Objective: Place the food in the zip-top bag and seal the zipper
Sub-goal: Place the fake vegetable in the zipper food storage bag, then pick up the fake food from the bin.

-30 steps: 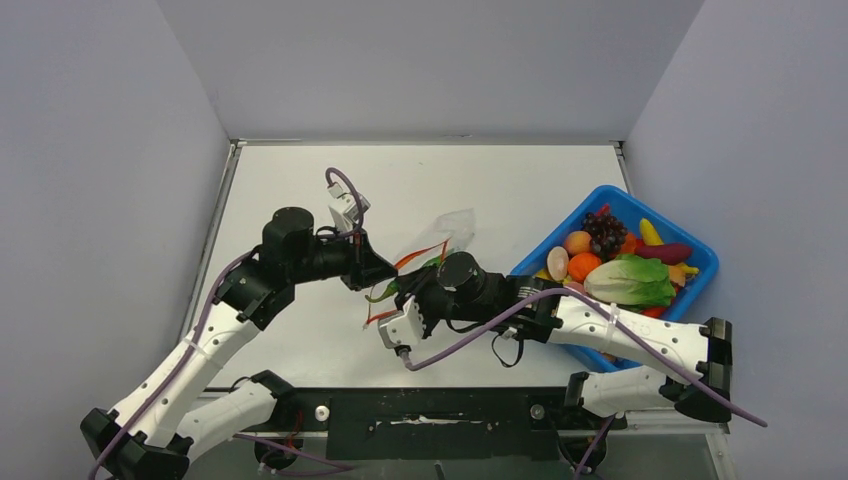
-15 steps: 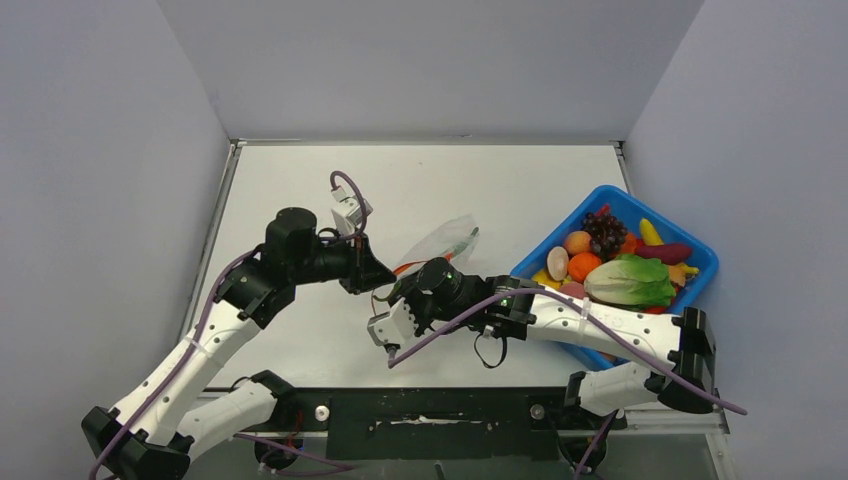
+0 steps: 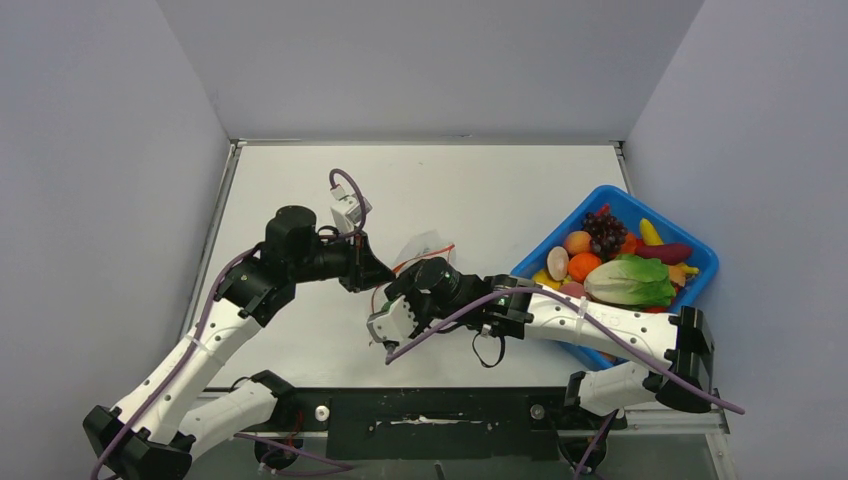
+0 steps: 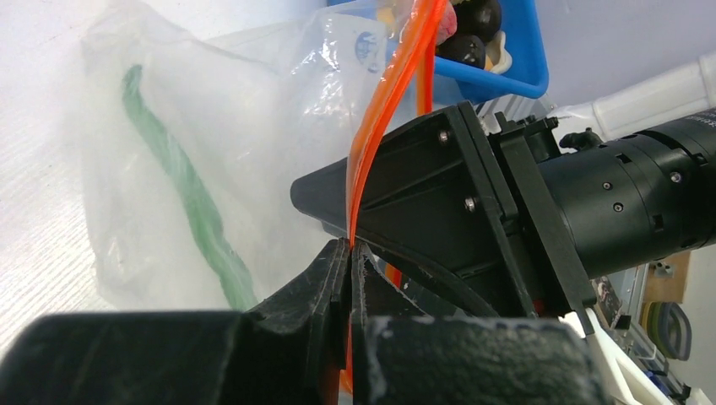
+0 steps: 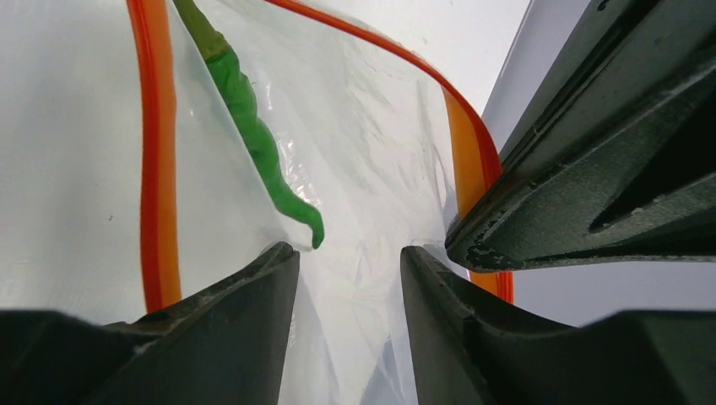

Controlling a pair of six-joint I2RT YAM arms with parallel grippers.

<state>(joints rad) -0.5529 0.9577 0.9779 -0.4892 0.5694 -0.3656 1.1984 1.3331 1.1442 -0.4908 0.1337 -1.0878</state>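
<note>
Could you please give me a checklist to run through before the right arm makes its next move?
1. Left tool pinched on the zipper: ok.
2. Bag mouth open, the zipper's two sides apart: ok.
3. Green pepper inside the zip-top bag: ok.
4. Right tool open and holding nothing: ok.
5. All food bagged: not ok, most lies in the blue bin.
6. Zipper sealed: not ok.

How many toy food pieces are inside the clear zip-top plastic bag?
1: a slim green toy pepper lying inside the clear crinkly bag; folds may hide others.
</note>
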